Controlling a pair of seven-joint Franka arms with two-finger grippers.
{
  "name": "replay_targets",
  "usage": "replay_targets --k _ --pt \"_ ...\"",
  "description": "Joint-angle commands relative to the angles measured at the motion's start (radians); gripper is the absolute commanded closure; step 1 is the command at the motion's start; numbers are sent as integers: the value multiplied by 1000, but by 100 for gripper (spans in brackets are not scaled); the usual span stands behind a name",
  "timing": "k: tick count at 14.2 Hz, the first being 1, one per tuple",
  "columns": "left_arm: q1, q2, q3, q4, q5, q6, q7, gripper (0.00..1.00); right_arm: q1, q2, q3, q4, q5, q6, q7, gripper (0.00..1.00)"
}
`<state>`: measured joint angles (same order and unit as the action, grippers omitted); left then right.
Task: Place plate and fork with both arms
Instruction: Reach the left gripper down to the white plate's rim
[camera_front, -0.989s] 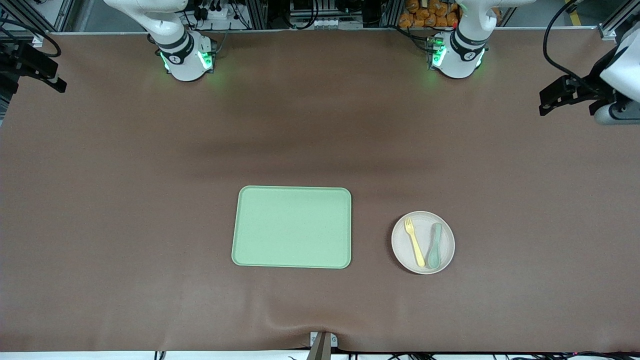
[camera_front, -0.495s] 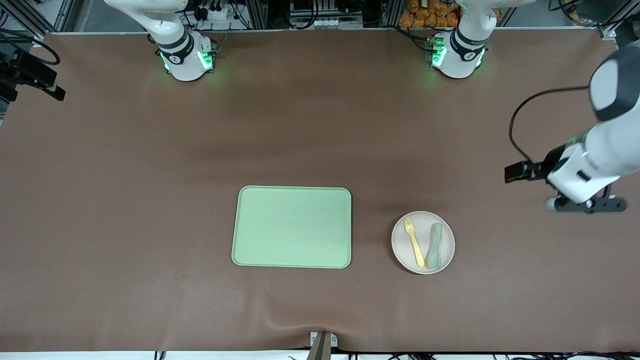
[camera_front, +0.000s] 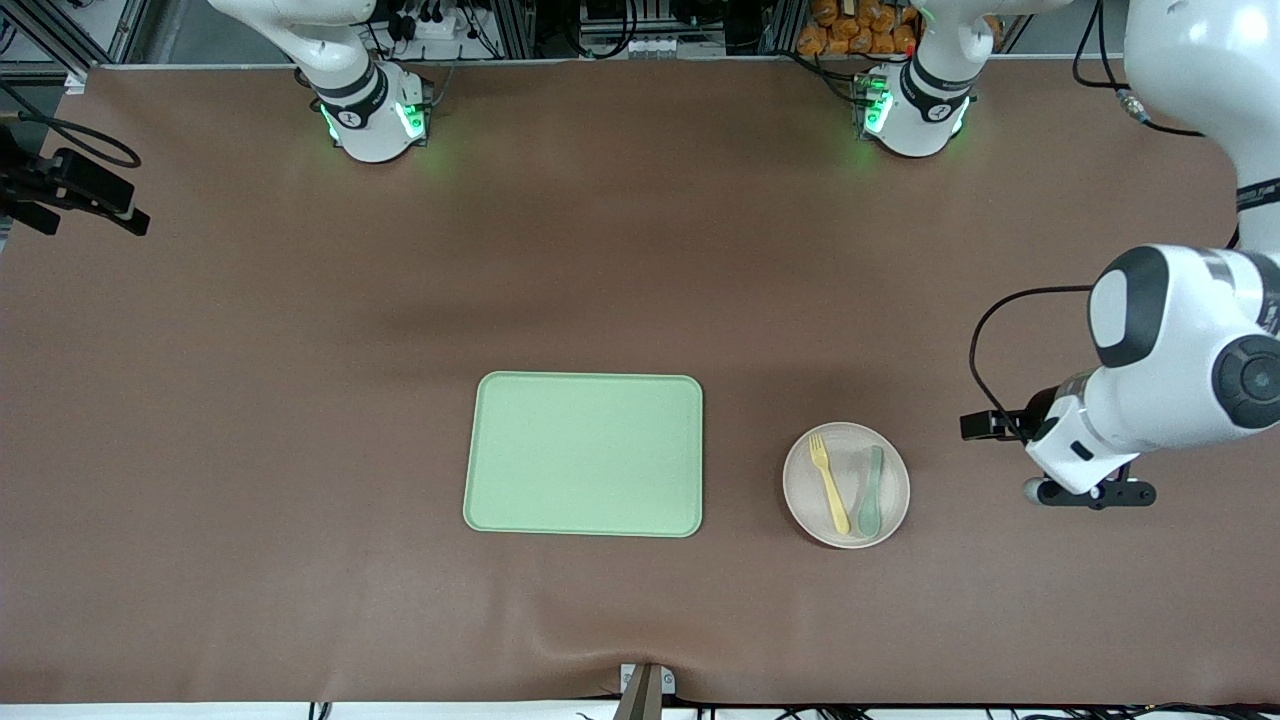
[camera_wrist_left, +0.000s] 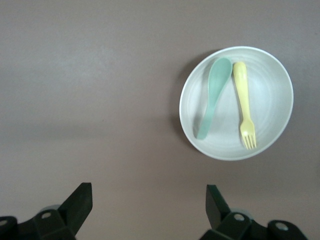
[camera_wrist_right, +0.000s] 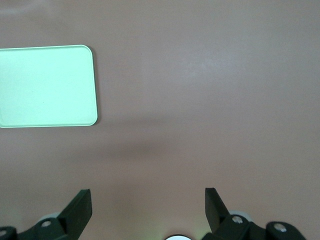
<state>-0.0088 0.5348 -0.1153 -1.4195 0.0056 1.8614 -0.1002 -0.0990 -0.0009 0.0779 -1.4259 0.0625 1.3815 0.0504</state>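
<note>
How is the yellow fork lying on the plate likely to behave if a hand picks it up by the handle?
The fork looks like thin moulded plastic, so it is probably light and fairly stiff. Its slim, smooth handle may slip or twist in a pinch. Lying flat on the plate beside the spoon, it seems unlikely to roll.

Plate (camera_front: 846, 485) and fork (camera_front: 829, 484)
Round, pale speckled, flat on table toward left arm's end, beside tray (camera_front: 584, 455); slim yellow fork lying in it, tines away from front camera.
</note>
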Motion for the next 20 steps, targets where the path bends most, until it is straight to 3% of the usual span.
replay_targets --k 1,16,20 --pt "0 53 0 20 -4 57 19 0 -24 -13 6 -21 7 -1 -11 0" --pt "-28 258 0 14 4 300 40 0 -24 -1 5 -56 2 -12 0 0" --pt "-39 298 0 14 4 344 40 0 -19 -2 6 -56 -33 -19 2 0"
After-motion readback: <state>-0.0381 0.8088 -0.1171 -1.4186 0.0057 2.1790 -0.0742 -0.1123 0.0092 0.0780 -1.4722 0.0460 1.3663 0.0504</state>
